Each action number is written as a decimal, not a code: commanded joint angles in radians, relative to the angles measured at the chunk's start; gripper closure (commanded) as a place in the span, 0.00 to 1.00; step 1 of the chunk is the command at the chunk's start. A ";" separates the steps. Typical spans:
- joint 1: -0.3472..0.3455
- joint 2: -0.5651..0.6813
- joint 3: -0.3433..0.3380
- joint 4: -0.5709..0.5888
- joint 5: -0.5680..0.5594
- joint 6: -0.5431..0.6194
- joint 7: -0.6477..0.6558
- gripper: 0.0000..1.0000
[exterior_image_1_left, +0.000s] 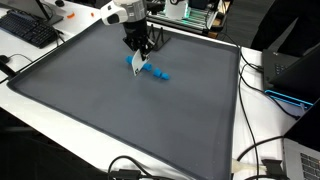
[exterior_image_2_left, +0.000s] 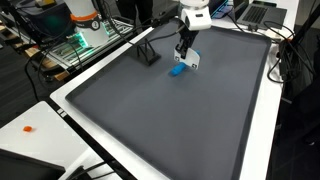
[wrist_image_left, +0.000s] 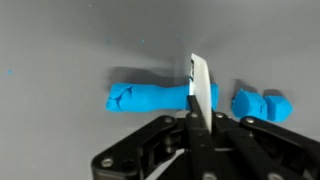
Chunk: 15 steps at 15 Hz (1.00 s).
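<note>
Shows, in an exterior view, the gripper (exterior_image_1_left: 139, 46) hanging from the arm over a grey mat (exterior_image_1_left: 120, 125), clenched on a flat white blade (exterior_image_1_left: 139, 66) that points down. Behind the blade, showing on both sides of it, a blue roll (exterior_image_1_left: 131, 60) on the mat. A little to the right and nearer the camera, two blue lumps (exterior_image_1_left: 160, 74). Beyond the mat's far corner, a keyboard (exterior_image_1_left: 30, 30) on the white table (exterior_image_1_left: 40, 105). At the right edge, a laptop (exterior_image_1_left: 295, 75) among cables.

From the opposite side, in an exterior view, the same clenched grip on the blade. Just beside the blade's lower end, a blue piece (exterior_image_2_left: 177, 70), roll or lump not to be told. Near it on the mat, well apart from the blade, a small black stand (exterior_image_2_left: 147, 52). On the white table in the foreground, a tiny orange bit (exterior_image_2_left: 28, 128).

In the wrist view, black fingers (wrist_image_left: 165, 135) pressed shut on both faces of the blade, held upright and edge-on. Stands across the right end of the roll, which lies lengthwise. To the right, apart from both, the two lumps. Beneath everything, plain grey mat.
</note>
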<state>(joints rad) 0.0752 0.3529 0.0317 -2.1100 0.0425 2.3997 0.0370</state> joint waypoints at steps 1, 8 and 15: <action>-0.009 0.025 0.007 -0.028 -0.003 0.031 -0.011 0.99; -0.015 0.038 0.022 -0.044 0.025 0.056 -0.023 0.99; -0.028 0.034 0.050 -0.052 0.097 0.070 -0.041 0.99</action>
<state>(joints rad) 0.0615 0.3631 0.0532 -2.1331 0.0947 2.4366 0.0265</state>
